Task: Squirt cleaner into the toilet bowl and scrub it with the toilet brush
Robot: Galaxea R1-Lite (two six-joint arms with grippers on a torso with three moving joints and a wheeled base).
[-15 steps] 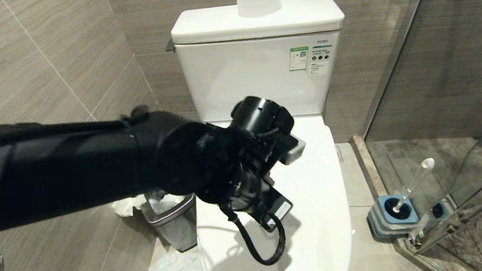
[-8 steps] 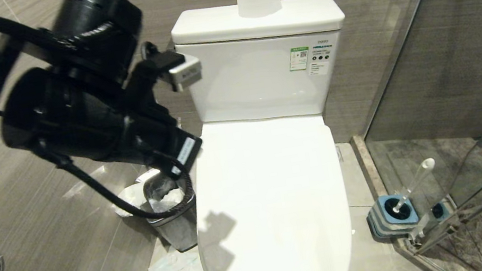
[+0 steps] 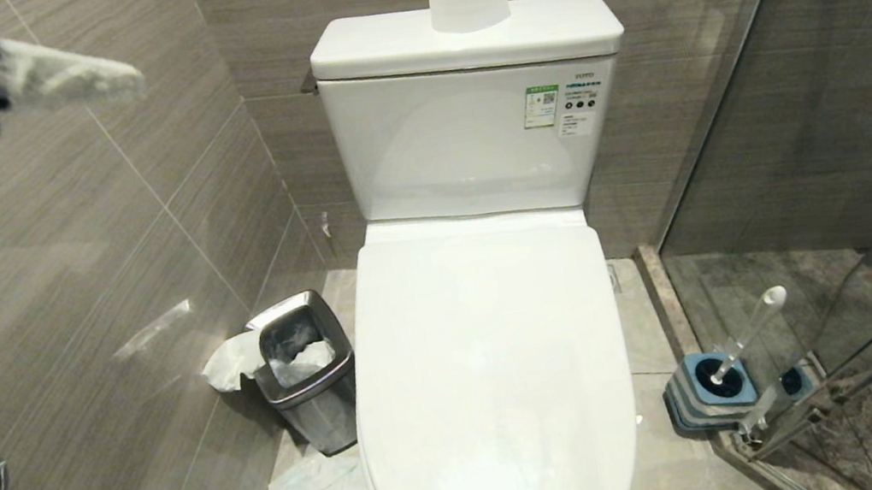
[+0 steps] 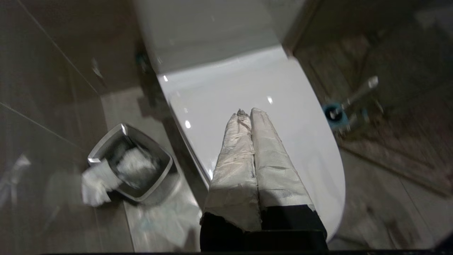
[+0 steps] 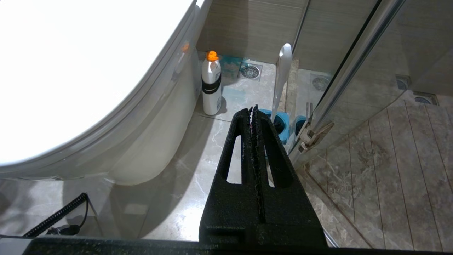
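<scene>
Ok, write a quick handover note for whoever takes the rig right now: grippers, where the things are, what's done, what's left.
Left gripper: fingers shut, empty, raised at upper left, above the toilet.
Right gripper: fingers shut, empty, low beside the bowl, pointing toward the brush.
Toilet lid: closed, so the bowl is hidden.
Toilet brush: in its blue holder on the floor, right of the toilet.
Orange-capped bottle: on the floor by the toilet base.
Done: nothing visible.
Left: open lid, squirt cleaner, scrub.
</scene>
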